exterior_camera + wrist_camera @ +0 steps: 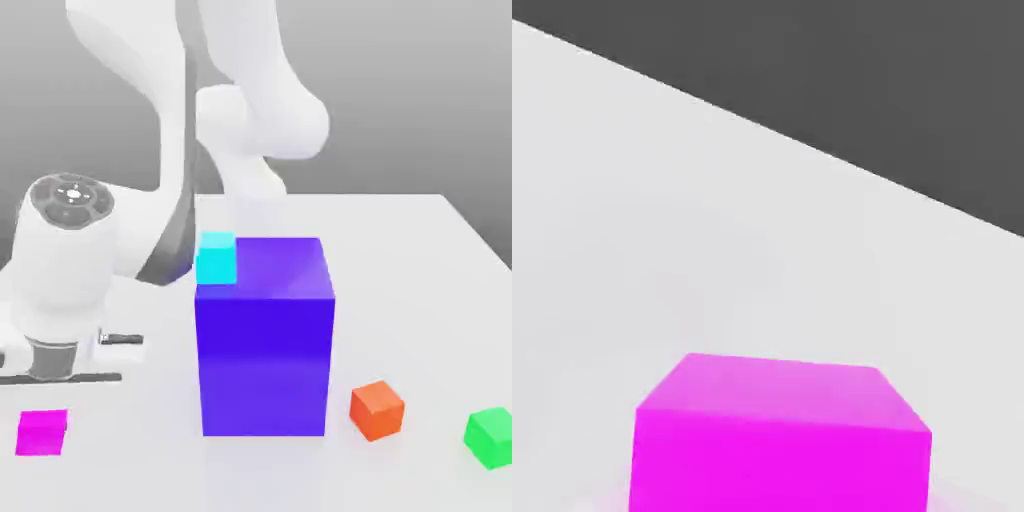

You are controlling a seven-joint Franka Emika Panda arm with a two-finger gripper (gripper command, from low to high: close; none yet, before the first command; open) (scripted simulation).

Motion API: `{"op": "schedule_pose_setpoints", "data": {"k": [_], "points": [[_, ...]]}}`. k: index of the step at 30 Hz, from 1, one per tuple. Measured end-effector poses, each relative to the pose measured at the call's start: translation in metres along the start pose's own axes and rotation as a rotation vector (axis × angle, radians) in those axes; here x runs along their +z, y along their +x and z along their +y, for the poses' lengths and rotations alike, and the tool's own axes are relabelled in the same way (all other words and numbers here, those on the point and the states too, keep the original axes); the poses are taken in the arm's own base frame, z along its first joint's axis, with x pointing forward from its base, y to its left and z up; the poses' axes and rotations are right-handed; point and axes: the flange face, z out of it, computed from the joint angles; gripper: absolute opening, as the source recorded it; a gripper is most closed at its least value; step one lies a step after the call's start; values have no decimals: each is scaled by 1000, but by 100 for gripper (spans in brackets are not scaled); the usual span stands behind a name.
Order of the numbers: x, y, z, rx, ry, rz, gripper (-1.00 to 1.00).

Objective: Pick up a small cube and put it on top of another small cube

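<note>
The small magenta-pink cube point(42, 432) rests on the white table near the front edge at the exterior view's left. In the hand view the same cube point(780, 435) looms large and close, sitting flat on the table. My gripper point(52, 372) hangs low just above and slightly behind this cube, apart from it. A small cyan cube point(216, 257) sits on the top left corner of the big blue-purple block point(265, 335).
The big blue-purple block stands tall in the middle of the table. A small orange cube point(377, 409) lies to its right, and a small green cube point(490, 436) sits further right near the table's edge. The arm's white links rise behind the block.
</note>
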Motion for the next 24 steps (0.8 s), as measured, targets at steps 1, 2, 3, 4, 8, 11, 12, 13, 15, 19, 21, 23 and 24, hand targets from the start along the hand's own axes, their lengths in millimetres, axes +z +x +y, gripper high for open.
{"op": "schedule_pose_setpoints", "data": {"k": [1, 2, 3, 4, 8, 11, 12, 13, 15, 19, 21, 23, 24], "points": [[-8, 7, -16, -18, 0, 16, -100], [-15, 10, -32, -10, 6, 25, -100], [-21, 12, -46, 13, 17, 31, -100], [-27, 12, -59, 43, 30, 33, -100], [-50, 8, -110, 184, 84, 29, -100], [-67, 0, -147, 294, 124, 16, -100], [-73, -3, -159, 330, 136, 9, -100], [-78, -7, -171, 367, 148, 3, -100], [-89, -15, -194, 439, 172, -13, -100], [-111, -35, -239, 583, 212, -54, -100], [-121, -46, -260, 654, 228, -78, -100], [-131, -59, -281, 725, 242, -104, -100], [-136, -66, -291, 760, 248, -118, -100]]}}
